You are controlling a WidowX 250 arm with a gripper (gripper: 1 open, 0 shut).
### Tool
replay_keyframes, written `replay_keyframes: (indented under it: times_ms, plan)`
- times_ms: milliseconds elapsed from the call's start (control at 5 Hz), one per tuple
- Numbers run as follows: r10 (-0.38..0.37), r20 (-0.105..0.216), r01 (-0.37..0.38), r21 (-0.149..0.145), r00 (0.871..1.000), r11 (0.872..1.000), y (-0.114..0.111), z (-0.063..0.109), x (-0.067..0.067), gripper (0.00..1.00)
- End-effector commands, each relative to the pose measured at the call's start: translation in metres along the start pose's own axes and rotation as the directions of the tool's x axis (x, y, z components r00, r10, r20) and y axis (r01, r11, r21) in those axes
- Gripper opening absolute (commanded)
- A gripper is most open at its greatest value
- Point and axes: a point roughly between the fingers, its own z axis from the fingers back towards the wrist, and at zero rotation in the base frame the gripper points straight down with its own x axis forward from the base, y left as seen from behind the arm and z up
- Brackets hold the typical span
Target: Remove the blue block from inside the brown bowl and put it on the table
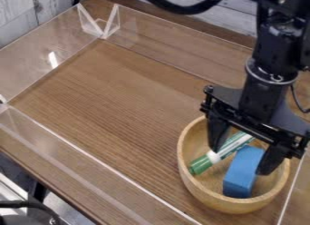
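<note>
Green-and-white marker (208,161) beside blue block (244,171); bowl rim (230,208) surrounds both.

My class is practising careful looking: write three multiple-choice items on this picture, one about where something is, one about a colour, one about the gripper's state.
1. Where is the block?
A. Against the clear wall
B. Inside the bowl
C. On the bare tabletop

2. What colours does the marker show?
A. Green and white
B. Red and black
C. Yellow and blue

3. How does the gripper stand?
A. Closed on the block
B. Closed on the marker
C. Open, holding nothing

Right letters:
1: B, since the blue block lies within the rim of the brown bowl.
2: A, since the marker has a green end and a white stretch beside the green.
3: C, since the fingers of the gripper stand wide apart, with neither block nor marker clamped.
</note>
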Motion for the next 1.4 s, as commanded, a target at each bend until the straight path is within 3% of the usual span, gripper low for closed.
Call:
replay_keyframes:
  times_ms: [0, 1200]
  plan:
    - [0.005, 0.065, -0.003, -0.036, 0.998, 0.999, 0.0001, 0.0168, 0.0046, 1.0]
    - [0.014, 0.085, -0.01, -0.052, 0.996, 0.999, 0.0031, 0.0125, 0.0072, 1.0]
